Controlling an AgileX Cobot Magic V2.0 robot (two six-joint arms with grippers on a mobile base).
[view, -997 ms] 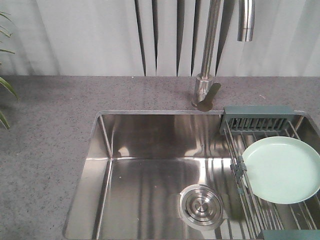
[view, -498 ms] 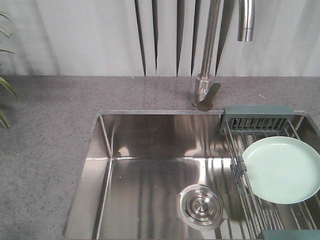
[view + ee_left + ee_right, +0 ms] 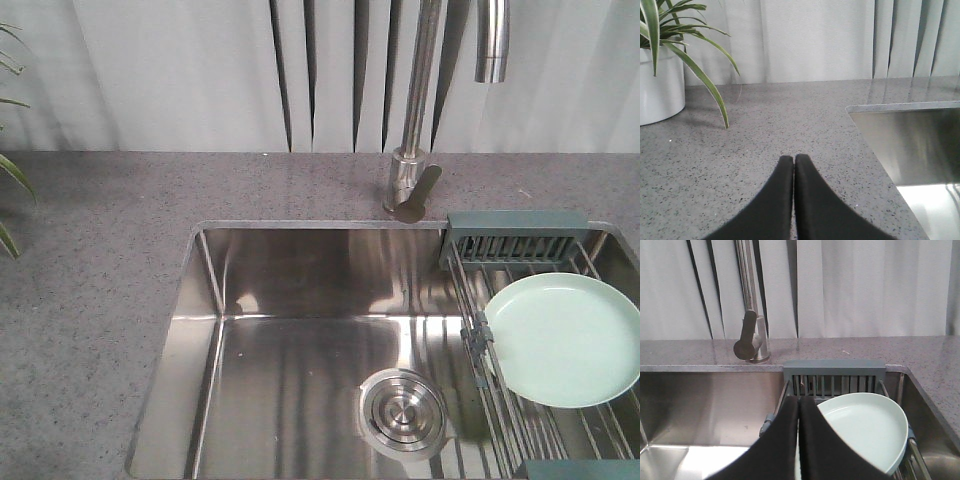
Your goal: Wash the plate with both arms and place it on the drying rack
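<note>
One plate [image 3: 563, 340] lies flat on the one rack [image 3: 497, 395], which spans the right end of the steel sink [image 3: 300, 330], with the rack's slotted caddy [image 3: 516, 238] against the sink's back right corner and one round drain [image 3: 403, 411] in the basin floor near the front. Grey speckled counter [image 3: 100, 260] surrounds the sink, with pale curtains [image 3: 180, 70] behind, one tap [image 3: 412, 180] at the back edge and one potted plant [image 3: 660, 75] at the far left. The left gripper [image 3: 793, 160] hovers over bare counter left of the sink with tips pressed together, and the right gripper [image 3: 799, 402], likewise closed and empty, sits just before the plate's left rim.
</note>
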